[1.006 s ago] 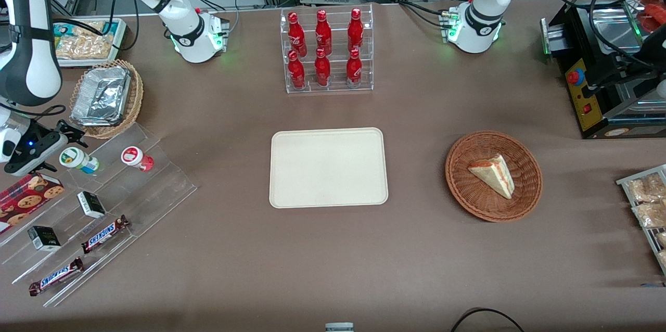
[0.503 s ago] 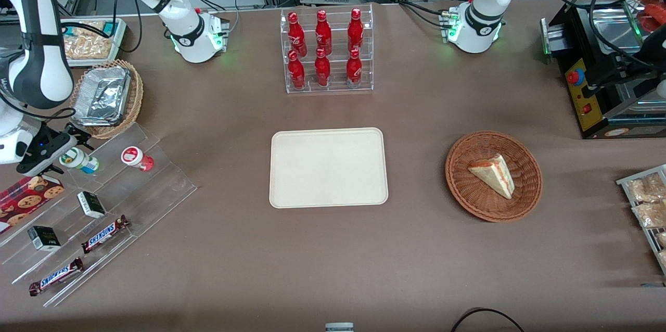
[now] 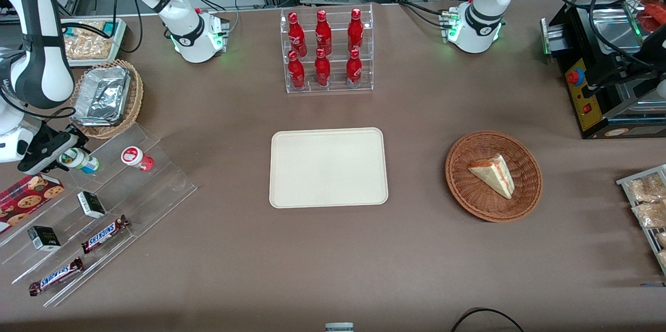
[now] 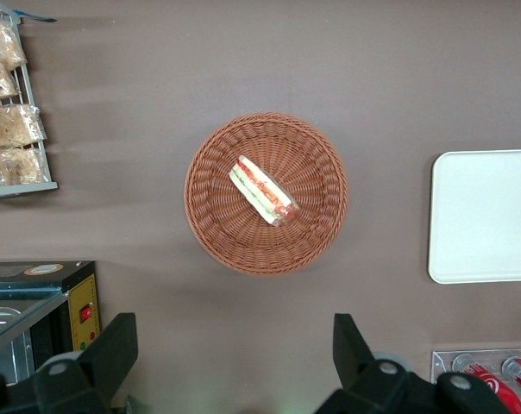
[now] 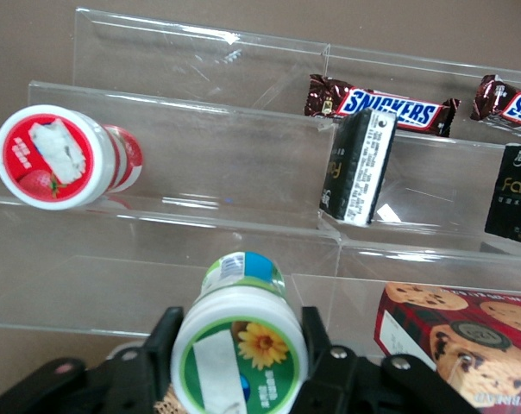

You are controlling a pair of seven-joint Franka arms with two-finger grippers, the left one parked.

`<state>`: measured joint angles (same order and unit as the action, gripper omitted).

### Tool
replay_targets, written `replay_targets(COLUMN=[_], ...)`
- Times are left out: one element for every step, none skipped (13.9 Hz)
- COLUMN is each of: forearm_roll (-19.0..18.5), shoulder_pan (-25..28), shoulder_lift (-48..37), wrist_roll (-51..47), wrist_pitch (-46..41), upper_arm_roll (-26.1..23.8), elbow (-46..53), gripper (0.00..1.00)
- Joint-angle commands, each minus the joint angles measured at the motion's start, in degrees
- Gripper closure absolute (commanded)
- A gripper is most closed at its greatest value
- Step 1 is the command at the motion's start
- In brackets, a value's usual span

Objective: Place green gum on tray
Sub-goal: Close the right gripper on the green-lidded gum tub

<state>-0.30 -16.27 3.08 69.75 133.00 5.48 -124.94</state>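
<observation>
Here the small white cylindrical green gum bottle with its green-and-white lid [image 5: 239, 359] lies on the top step of the clear acrylic stepped stand [image 3: 130, 191], toward the working arm's end of the brown counter [image 3: 312, 259]. The black end effector [image 5: 237, 362] has a finger on each side of the lid, and is closing on the bottle. One like bottle with a red-and-white lid [image 3: 136, 157] lies on the next step down. Lower steps carry two small black boxes [image 3: 91, 204] and two Snickers bars [image 3: 105, 233]; a red cookie packet [image 3: 26, 194] rests at the stand's edge. The large flat cream-beige rectangular tray [image 3: 328, 167] sits mid-counter, well apart from the gum. Farther from the front camera, six red bottles [image 3: 322, 51] stand in a clear rack. One round wicker basket [image 3: 493, 176] holds one sandwich wedge; another wicker basket [image 3: 106, 98] holds foil containers. Cables and metal frames fill the room past the counter's edge.
</observation>
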Motion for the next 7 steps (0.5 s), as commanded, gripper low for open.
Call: replay_targets(forearm_roll=[-1.1, -1.1, -1.1, -1.0, -1.1, -1.0, -1.1], shoulder_pan=[-0.7, -0.6, -0.5, -0.1, 0.0, 0.4, 2.0], shoulder_lift=[-0.8, -0.9, -1.1, -1.4, -1.8, -1.8, -1.6], wrist_roll=[0.7, 0.4, 0.1, -0.1, -0.9, -1.6, -3.5], wrist_pitch=[0.9, 0.3, -0.5, -1.7, -3.6, -6.9, -10.6], upper_arm_roll=[-0.2, -0.2, -0.2, -0.3, -0.6, -0.8, -0.8], elbow=[-1.1, -0.9, -0.6, 0.0, 1.5, 4.0, 6.8], gripper=[1.00, 1.00, 1.00, 1.00, 1.00, 1.00, 1.00])
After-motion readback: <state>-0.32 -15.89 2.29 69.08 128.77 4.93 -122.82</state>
